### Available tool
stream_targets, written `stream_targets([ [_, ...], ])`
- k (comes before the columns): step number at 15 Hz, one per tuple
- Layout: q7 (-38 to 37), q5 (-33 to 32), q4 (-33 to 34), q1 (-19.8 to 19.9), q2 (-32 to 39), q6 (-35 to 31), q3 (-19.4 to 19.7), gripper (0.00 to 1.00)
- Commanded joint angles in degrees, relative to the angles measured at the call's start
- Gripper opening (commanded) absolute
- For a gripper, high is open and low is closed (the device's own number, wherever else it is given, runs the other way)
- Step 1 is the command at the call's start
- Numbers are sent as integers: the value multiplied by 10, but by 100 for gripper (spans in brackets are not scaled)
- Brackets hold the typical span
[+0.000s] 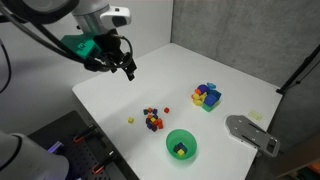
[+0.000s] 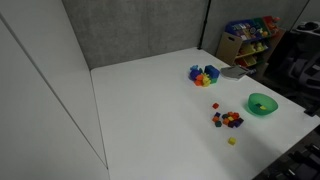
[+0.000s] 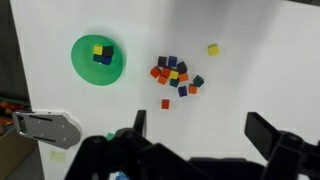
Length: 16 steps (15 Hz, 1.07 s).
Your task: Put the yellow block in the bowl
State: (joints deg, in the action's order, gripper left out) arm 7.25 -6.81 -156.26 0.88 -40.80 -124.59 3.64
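The yellow block (image 3: 212,49) lies alone on the white table, also seen in both exterior views (image 1: 130,120) (image 2: 232,141). The green bowl (image 3: 85,65) (image 1: 186,138) (image 2: 255,98) holds a small yellow, blue and green block piece (image 3: 102,53). My gripper (image 3: 200,125) is open and empty, high above the table. In an exterior view it (image 1: 125,68) hangs over the table's far left part, well away from the block and bowl. The gripper is out of sight in the exterior view that shows the shelf.
A scatter of small red, orange, blue and yellow blocks (image 3: 175,75) (image 1: 152,118) (image 2: 228,119) lies between yellow block and bowl. A multicoloured block cluster (image 1: 207,96) (image 2: 204,74) sits further back. A grey metal object (image 1: 250,133) (image 3: 45,127) lies near the bowl. A toy shelf (image 2: 250,40) stands beyond the table.
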Motion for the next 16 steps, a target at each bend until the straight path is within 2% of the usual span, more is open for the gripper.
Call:
stream_targets([
  [1, 22, 49, 61, -31, 80, 31, 12, 100],
  [7, 36, 92, 91, -48, 201, 0, 1, 100],
  [16, 27, 103, 100, -56, 381, -154, -37, 100],
])
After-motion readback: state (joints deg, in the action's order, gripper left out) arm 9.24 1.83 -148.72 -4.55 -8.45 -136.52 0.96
